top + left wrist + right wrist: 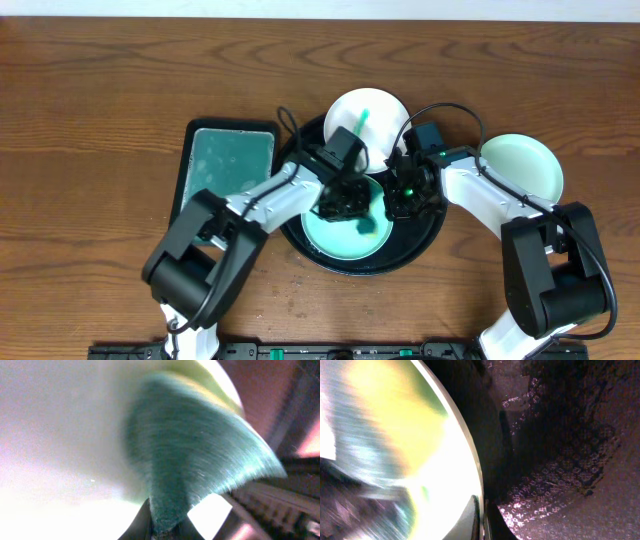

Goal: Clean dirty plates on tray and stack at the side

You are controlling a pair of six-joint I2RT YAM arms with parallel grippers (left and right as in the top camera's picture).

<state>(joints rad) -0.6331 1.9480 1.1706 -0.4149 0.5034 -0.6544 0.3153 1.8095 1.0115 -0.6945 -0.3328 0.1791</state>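
Front plate (335, 243), rear plate (365, 115) on tray (425, 242); third plate (522, 165) on table (100, 80) to right; rectangular tray (232, 160) to left.

Left arm (270, 195) and right arm (480, 190) crowd the tray (428, 232).

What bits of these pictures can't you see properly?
1. Overhead: the left gripper and right gripper cover part of the front plate on the tray. Their fingertips are too small to tell open from shut.
2. Left wrist: the view is so close and blurred that the teal shape could be a wiper or a smear.
3. Right wrist: the plate's face is blurred, and the picture's left edge cuts the plate off.
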